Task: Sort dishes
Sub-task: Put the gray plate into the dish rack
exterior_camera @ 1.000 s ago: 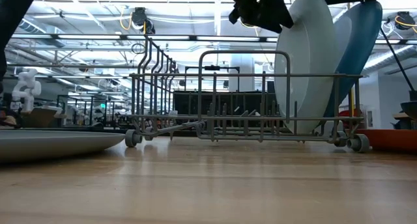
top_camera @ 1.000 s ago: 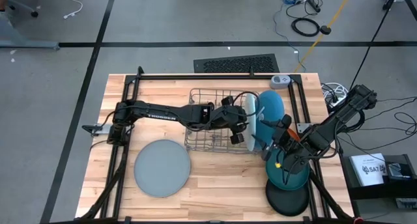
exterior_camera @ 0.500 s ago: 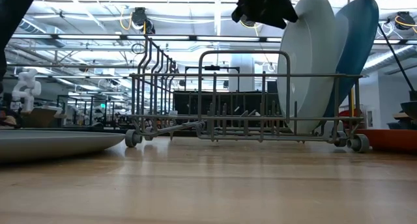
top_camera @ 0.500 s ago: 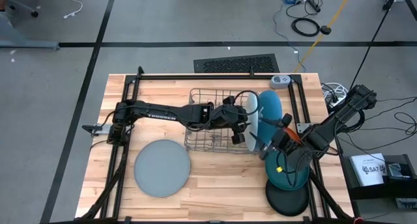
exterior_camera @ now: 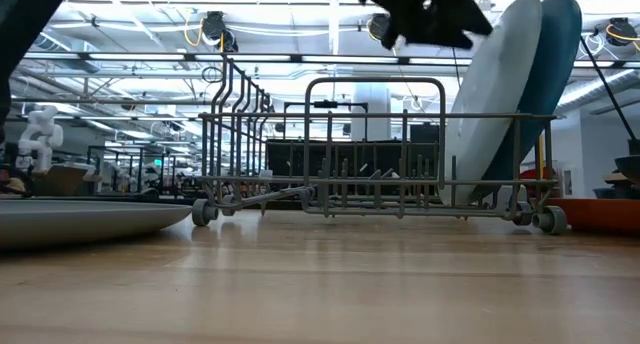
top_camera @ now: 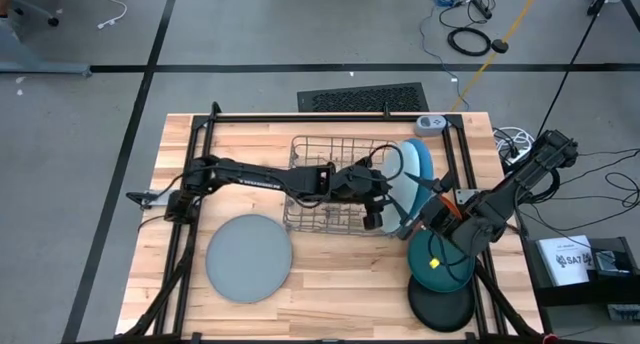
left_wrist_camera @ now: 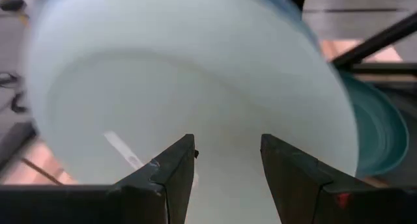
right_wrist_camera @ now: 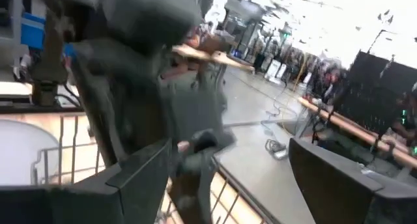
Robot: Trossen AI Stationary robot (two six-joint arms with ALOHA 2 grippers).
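Left gripper [left_wrist_camera: 225, 175] fingers parted, gripping nothing, pale blue plate [left_wrist_camera: 182, 100] just ahead on edge in wire rack [top_camera: 330, 189] (leaning on blue plate [exterior_camera: 560, 74]); right gripper [top_camera: 425, 219] wide open nearby, raised and empty.

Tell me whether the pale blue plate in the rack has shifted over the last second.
Yes. In the low view the pale blue plate has tipped rightward against the wire dish rack, closing on the blue plate behind it.
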